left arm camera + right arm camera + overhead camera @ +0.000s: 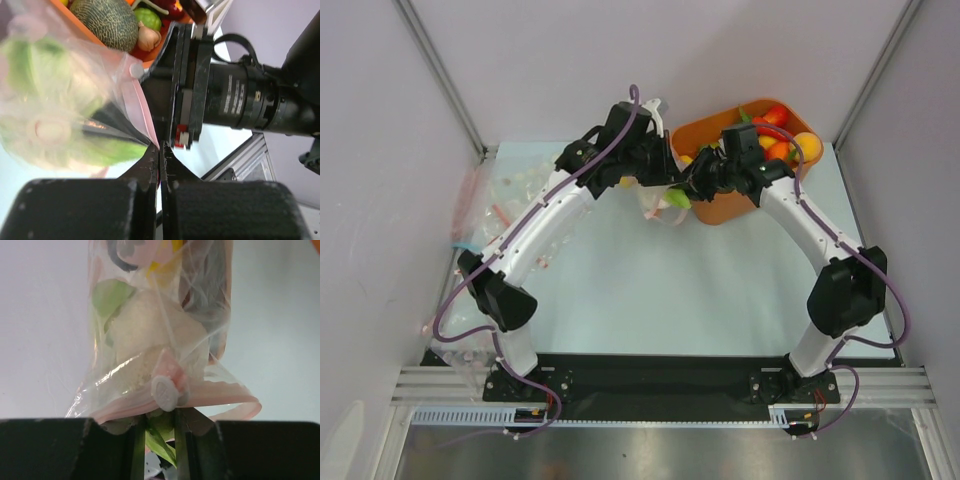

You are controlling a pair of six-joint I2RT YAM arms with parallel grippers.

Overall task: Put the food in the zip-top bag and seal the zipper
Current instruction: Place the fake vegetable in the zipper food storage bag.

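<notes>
The zip-top bag (pixel 663 203) hangs between my two grippers, just left of the orange tub. Food shows inside it: a white piece (pixel 150 335) with a green leaf (pixel 112 295), seen blurred and green-white (pixel 45 100) in the left wrist view. My left gripper (pixel 161 150) (pixel 658 180) is shut on the end of the pink zipper (pixel 142 112). In the right wrist view the zipper (pixel 220 392) runs across the bag's mouth. My right gripper (pixel 156 416) (pixel 688 190) is closed narrowly on a green leafy piece of food.
The orange tub (pixel 730 207) at the back right holds more food (pixel 778 130), including a netted melon (pixel 102 22). Spare clear bags (pixel 510 195) lie at the table's left side. Grey walls and metal posts close in the back and sides.
</notes>
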